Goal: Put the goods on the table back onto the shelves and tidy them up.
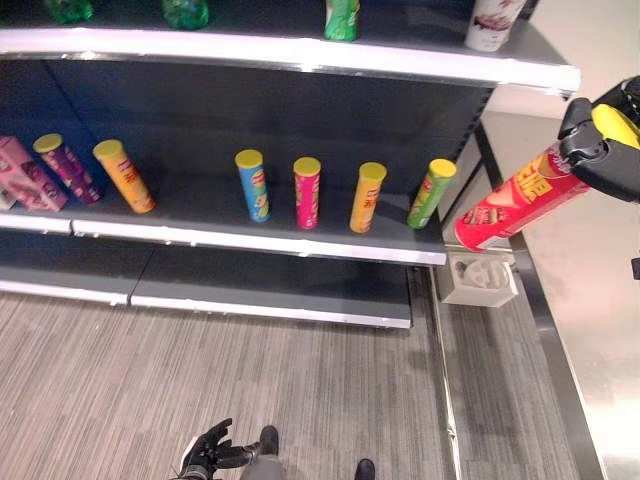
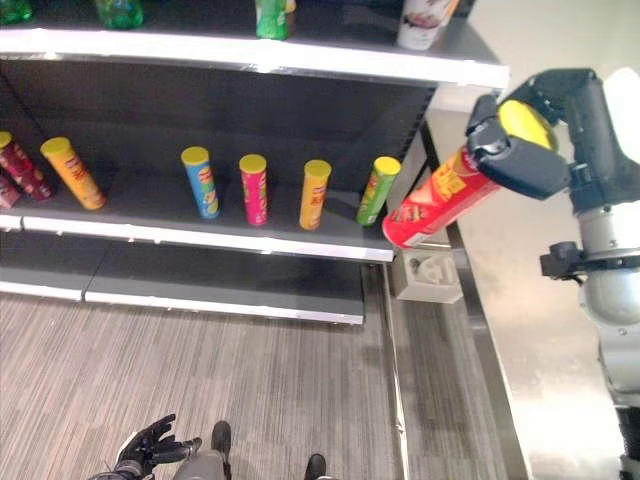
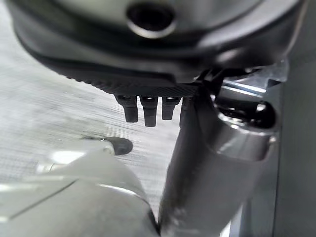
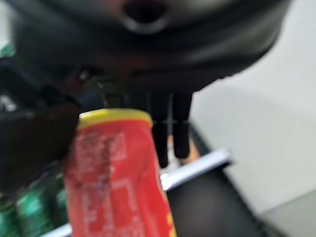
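My right hand [image 2: 530, 155] grips a red can [image 2: 440, 200] beside the shelf [image 2: 250, 240], left hand [image 1: 205, 452] relaxed low; next I judge it needs standing by the green can [image 2: 377, 190].

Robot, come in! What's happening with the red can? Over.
Right hand shut on red can, held tilted beside middle shelf. Left hand low, open, idle.

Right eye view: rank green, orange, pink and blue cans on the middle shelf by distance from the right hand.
From the right hand, holding the red can:
1. Green can, row's right end.
2. Orange can, next left.
3. Pink can, further left.
4. Blue can, farthest left.
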